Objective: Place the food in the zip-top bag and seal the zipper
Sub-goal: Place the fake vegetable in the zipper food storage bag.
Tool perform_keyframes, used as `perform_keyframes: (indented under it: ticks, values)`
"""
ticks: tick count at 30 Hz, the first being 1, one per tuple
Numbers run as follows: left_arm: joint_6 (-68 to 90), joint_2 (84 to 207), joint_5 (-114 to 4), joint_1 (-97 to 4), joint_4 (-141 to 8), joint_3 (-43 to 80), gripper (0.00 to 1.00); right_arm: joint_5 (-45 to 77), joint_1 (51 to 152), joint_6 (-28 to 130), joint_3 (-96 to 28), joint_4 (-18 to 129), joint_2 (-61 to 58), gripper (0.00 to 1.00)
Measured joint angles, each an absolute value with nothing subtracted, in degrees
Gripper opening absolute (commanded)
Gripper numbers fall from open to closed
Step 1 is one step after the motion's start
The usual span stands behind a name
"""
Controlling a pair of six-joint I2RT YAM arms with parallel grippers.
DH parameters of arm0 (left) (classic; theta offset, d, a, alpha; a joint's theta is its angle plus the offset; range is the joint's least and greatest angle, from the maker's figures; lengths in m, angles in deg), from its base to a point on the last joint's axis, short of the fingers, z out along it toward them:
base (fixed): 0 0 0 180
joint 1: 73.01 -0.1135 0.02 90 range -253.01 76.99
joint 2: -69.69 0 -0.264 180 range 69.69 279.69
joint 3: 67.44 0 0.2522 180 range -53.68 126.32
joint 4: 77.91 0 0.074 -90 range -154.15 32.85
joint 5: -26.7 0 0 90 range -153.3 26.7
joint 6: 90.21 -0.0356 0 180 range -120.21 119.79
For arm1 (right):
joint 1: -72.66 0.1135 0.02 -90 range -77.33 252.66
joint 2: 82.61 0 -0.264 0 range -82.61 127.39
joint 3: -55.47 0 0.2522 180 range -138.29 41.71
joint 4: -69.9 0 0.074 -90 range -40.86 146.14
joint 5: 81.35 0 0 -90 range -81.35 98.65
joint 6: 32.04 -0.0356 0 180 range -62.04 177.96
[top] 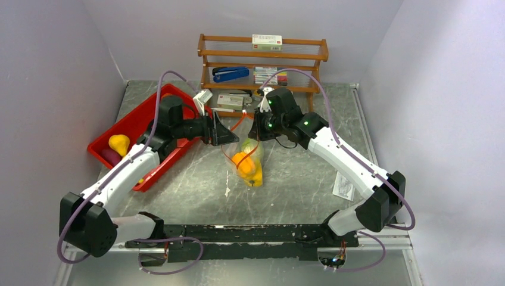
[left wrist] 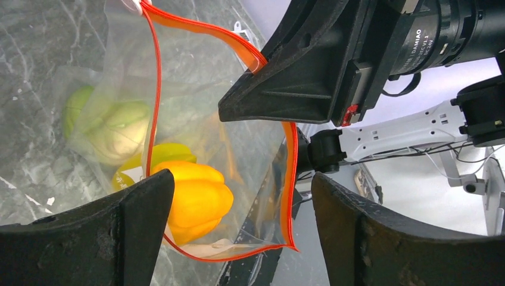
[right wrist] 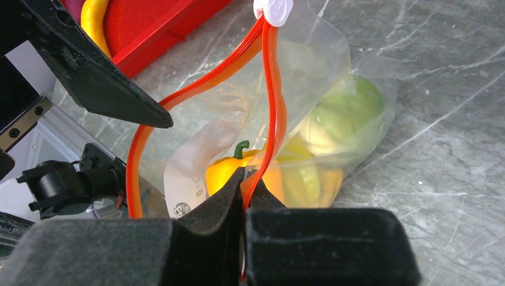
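Note:
The clear zip-top bag [top: 249, 159] hangs in mid-table with its mouth held open. Inside lie food pieces: an orange pepper [left wrist: 196, 199], a green round fruit [left wrist: 113, 128] and a yellow piece [right wrist: 301, 176]. My right gripper [right wrist: 245, 179] is shut on one side of the red-orange zipper [right wrist: 277, 113], below its white slider [right wrist: 273, 11]. My left gripper [left wrist: 241, 196] is open. Its fingers straddle the bag's near corner without touching it. A yellow pear [top: 119, 143] stays in the red tray [top: 134, 122].
A wooden rack [top: 262, 56] with a blue stapler and small boxes stands at the back. The red tray lies along the left, close to the left arm. A paper slip [top: 344, 186] lies at the right near the right arm.

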State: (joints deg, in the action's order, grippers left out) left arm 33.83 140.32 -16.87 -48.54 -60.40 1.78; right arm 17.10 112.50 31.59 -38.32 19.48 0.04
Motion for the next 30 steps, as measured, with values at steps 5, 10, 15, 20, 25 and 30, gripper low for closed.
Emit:
perform_keyframes:
  ticks: [5, 10, 15, 20, 25, 30]
  values:
    - [32.52, 139.73, -18.24, -48.52, -59.40, 1.89, 0.80, 17.08, 112.52, 31.39, -38.32, 19.48, 0.04, 0.00]
    - [28.94, 138.84, -22.86, -48.41, -55.99, 4.12, 0.83, 17.01, 112.52, 31.37, -38.32, 19.48, 0.04, 0.00]
    - [22.58, 135.10, -32.21, -48.41, -53.37, 7.09, 0.87, 17.03, 112.54, 31.32, -38.32, 19.48, 0.04, 0.00]
    - [18.73, 132.80, -43.45, -48.41, -51.38, 10.46, 0.99, 17.05, 112.54, 31.28, -38.32, 19.48, -0.07, 0.00]
    - [18.75, 134.75, -52.69, -49.91, -50.09, 12.54, 0.99, 17.16, 112.61, 31.30, -38.32, 19.46, -0.26, 0.00]
    - [23.26, 139.56, -52.08, -59.18, -50.11, 12.97, 0.87, 17.34, 112.65, 31.32, -38.32, 19.46, -0.79, 0.00]
